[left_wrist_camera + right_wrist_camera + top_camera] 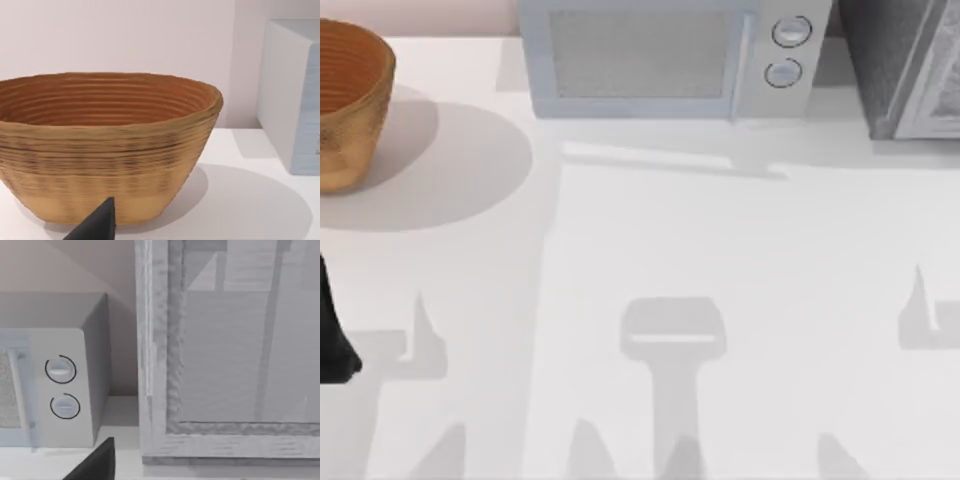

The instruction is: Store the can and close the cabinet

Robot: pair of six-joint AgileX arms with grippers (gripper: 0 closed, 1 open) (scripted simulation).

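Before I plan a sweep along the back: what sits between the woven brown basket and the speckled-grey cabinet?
The light blue-grey microwave with two round knobs stands between the woven brown basket and the speckled-grey cabinet, seen in the top view.

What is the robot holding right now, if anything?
Nothing: one dark fingertip shows facing the basket, another facing the cabinet, neither touching anything.

left arm (334,330) at table's left edge, idle
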